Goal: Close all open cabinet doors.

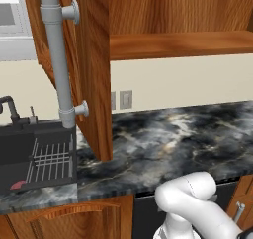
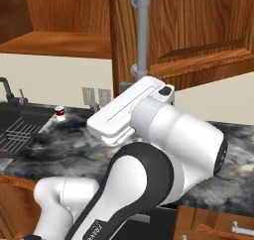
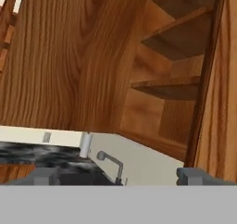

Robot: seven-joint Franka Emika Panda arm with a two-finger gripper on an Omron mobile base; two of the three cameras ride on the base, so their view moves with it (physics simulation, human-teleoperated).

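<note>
Hand view: open cabinet door point(image 3: 69, 56) looms above the wide-spread tool point(image 3: 118, 177).

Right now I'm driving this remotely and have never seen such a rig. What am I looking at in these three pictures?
It is a white robot arm on a driving base in a rendered kitchen. Two pictures come from cameras on the base, behind the arm to its left and right. The third looks along the pincer, whose dark tips stand wide apart, holding nothing.

An open cabinet door with a long grey bar handle swings out over the dark marbled counter. The hand view shows the door's inner face and bare shelves. To the left is a black sink with a faucet; a small red and white can stands near it.
</note>
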